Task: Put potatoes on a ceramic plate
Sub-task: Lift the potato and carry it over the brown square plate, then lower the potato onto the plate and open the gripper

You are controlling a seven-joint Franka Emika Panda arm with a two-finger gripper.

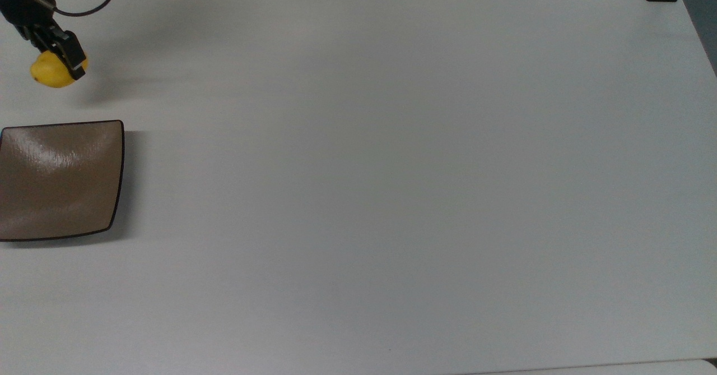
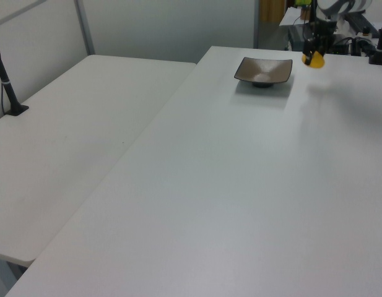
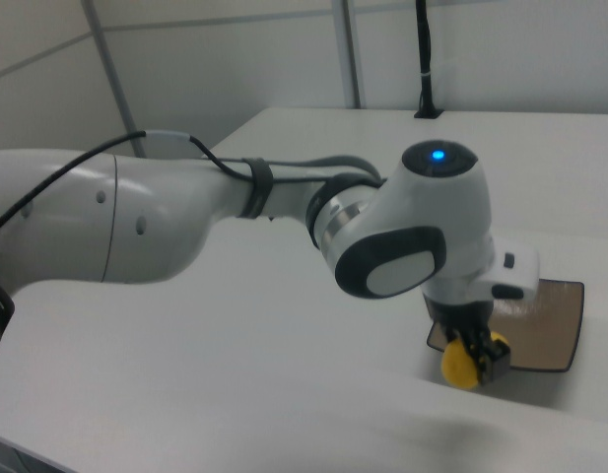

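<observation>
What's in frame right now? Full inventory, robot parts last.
potato: 1, bright yellow, held in the gripper above the table, near the top view's upper left corner, apart from the plate
ceramic plate: 1, glossy brown with dark rim, at the top view's left edge, nothing on it
table: 1, white, under everything
second table: 1, white, alongside at the left view's left
black post: 1, on a base on the second table
arm: 1, white with a blue light
gripper: 1, black, closed on the potato
</observation>
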